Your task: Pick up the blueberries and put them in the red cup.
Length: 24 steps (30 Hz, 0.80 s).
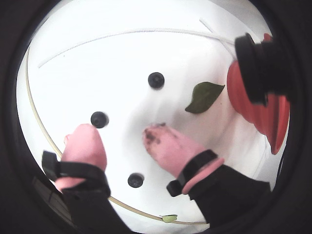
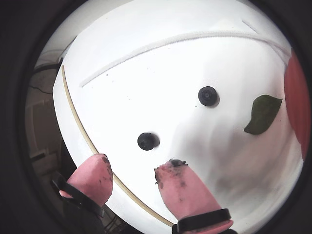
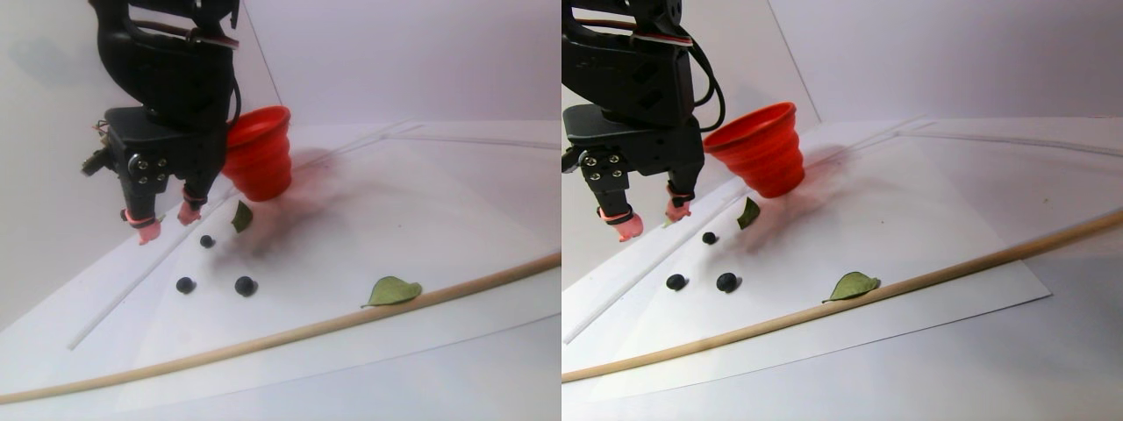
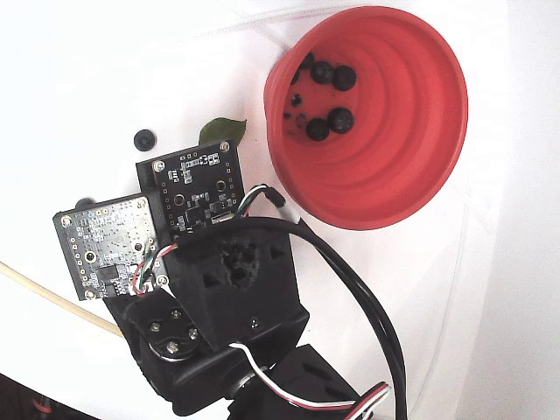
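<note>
- We see the black arm's gripper (image 1: 122,134), with its two pink fingertips (image 1: 168,146) held well apart and empty, poised above the white paper sheet (image 1: 112,53).
- We count three small round dark blueberries (image 1: 156,80) loose on the sheet in a wrist view: one ahead of the fingertips, one just beside the left tip, one between the fingers nearer the camera.
- We find the large red ribbed plastic cup (image 4: 394,131) upright in the fixed view, with several berries inside.
- We note a dark green leaf (image 1: 204,96) between the far berry and the cup.
- We note a thin pale wooden stick (image 3: 263,342) crossing the sheet.
</note>
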Tool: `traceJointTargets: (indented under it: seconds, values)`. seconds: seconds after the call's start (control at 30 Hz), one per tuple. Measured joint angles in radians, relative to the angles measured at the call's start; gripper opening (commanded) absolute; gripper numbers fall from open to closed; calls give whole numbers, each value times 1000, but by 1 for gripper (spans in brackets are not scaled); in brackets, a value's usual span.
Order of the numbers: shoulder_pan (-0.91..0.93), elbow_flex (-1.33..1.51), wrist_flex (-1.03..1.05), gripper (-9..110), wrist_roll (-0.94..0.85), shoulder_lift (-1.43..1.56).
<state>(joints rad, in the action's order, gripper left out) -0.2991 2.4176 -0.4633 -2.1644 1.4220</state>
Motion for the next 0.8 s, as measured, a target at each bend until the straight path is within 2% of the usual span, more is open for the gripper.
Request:
traceJointTargets:
  seconds: [0.8]
  values:
    - [43, -150, -84, 18, -25, -195]
